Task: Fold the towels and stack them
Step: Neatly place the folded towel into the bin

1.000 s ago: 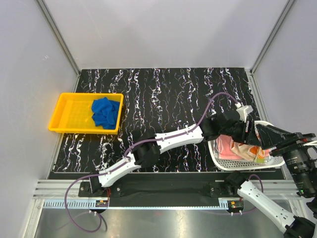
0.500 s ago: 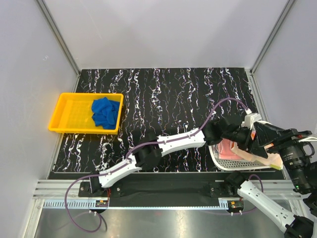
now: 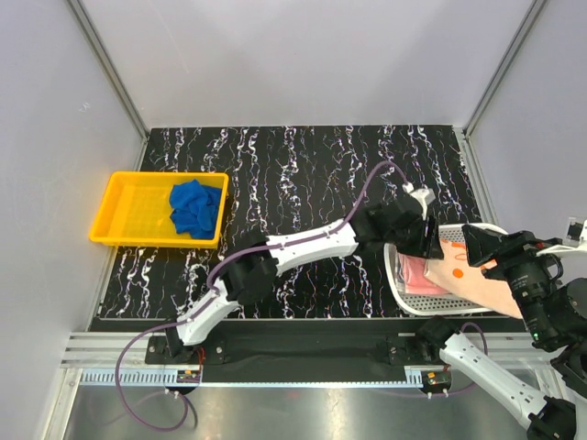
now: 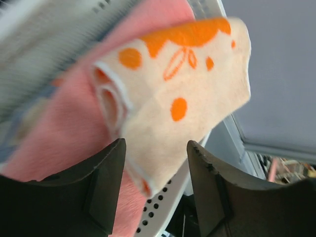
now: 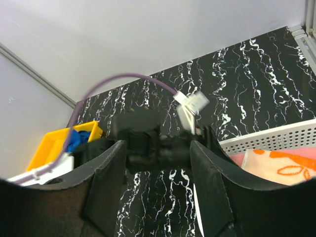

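At the basket [image 3: 417, 301] — outstretched left gripper [image 4: 155, 144] open over orange-spotted towel [image 4: 197, 74]; right gripper [image 5: 157, 144] aloft, jaws apart

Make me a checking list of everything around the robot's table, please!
surface: black marbled table, no spills seen.
job's things: blue towel crumpled in the yellow tray; pink towel in the white mesh basket, orange-print towel on top of it.
clutter: nothing seen.
grippers: left end effector at the basket, fingers wide apart with the orange-print towel between them, grip unclear; right end effector open, nothing in it, up above the basket.
cables: purple cable arches over the table, off the towels.
surroundings: plain pale walls, metal frame posts.
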Tool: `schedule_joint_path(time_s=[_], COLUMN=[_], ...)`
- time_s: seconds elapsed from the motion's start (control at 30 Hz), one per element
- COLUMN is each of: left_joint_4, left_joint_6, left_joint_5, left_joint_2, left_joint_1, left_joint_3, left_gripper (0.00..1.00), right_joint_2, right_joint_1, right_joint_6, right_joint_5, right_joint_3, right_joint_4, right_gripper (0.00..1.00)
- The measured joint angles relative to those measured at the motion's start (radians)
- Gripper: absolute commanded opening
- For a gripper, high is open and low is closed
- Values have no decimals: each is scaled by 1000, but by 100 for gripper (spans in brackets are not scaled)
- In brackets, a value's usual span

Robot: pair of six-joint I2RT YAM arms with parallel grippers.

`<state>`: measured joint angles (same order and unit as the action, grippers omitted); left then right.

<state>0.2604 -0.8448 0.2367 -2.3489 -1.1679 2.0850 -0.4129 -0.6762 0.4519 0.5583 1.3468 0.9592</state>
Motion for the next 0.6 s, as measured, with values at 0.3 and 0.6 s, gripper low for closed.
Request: schedule_joint_path(time_s=[0.3,0.6], left_joint_4=[159,172], left_joint_6=[44,117], left_joint_5=[-148,-312], left_joint_2=[31,227], left_joint_1=[8,18], left_joint_3=[130,-234], left_gripper=[55,63], right_joint_2=[-2,-86], right_joint_1=[0,0], right_joint_6=[1,0], right_joint_5=[2,-29], right_joint_3=[-27,-50], right_joint_4=[8,-17], right_gripper=[63,65])
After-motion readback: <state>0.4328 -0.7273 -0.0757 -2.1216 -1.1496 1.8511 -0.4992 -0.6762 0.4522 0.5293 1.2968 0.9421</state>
